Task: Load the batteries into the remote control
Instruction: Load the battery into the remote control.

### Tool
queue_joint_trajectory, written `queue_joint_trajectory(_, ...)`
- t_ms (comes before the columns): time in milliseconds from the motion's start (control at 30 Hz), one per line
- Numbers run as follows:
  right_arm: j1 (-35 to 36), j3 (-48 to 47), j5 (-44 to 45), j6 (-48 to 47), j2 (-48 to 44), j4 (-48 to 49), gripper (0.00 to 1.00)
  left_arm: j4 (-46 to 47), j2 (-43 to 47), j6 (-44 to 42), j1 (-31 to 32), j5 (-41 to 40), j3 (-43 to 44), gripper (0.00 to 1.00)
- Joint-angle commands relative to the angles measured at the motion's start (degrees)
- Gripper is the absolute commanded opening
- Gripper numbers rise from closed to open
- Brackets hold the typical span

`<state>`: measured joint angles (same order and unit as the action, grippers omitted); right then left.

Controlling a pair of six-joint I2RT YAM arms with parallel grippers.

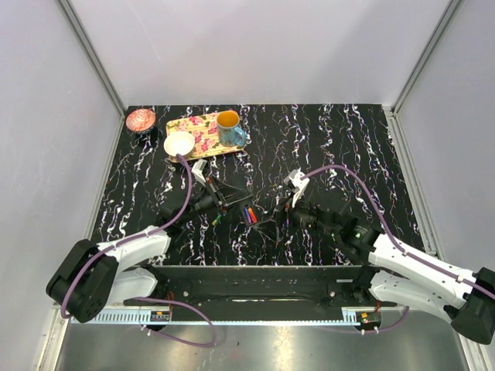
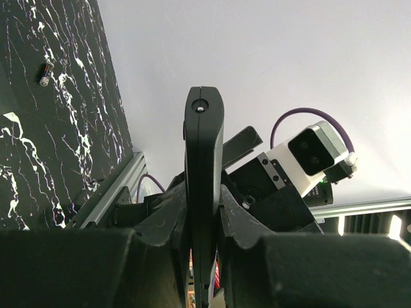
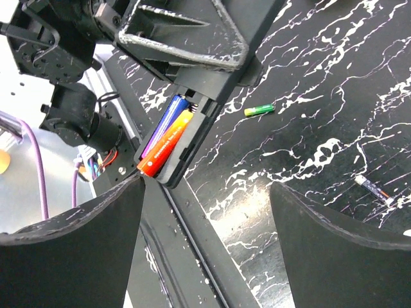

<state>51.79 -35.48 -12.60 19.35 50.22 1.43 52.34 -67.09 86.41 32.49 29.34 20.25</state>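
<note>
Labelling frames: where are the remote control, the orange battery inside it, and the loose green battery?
remote control (image 3: 188, 146): right wrist view, wall of its battery recess.
orange battery (image 3: 169, 141): right wrist view, mid-body.
green battery (image 3: 259, 110): right wrist view, mid-body.

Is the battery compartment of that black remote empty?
No: an orange battery and a blue-purple battery lie side by side in the remote control's recess.

- We see even, bright light on the white walls (image 1: 271, 46); shadows are soft.
- In our wrist views the near fingers (image 3: 70, 250) blur; the marbled table (image 3: 321, 96) looks sharp.
</note>
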Motion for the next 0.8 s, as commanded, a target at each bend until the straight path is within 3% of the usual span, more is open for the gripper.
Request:
queue_joint_trajectory(0, -0.2, -4.0, -4.5, -3.2, 0.2, -1.1, 0.89, 2.7, 1.1, 0.0, -0.1, -0.6, 0.9, 0.00)
queue_joint_trajectory(233, -0.2, -4.2, -3.0, -3.9, -1.4, -4.2, 0.89, 2.4, 0.6, -0.3, -0.1, -0.4, 2.2, 0.00)
queue_joint_trajectory(767, -0.1, -4.2, -0.9, -2.6, 0.2, 0.9, 0.86, 1.7, 2.0, -0.7, 0.3, -0.1, 0.7, 0.00)
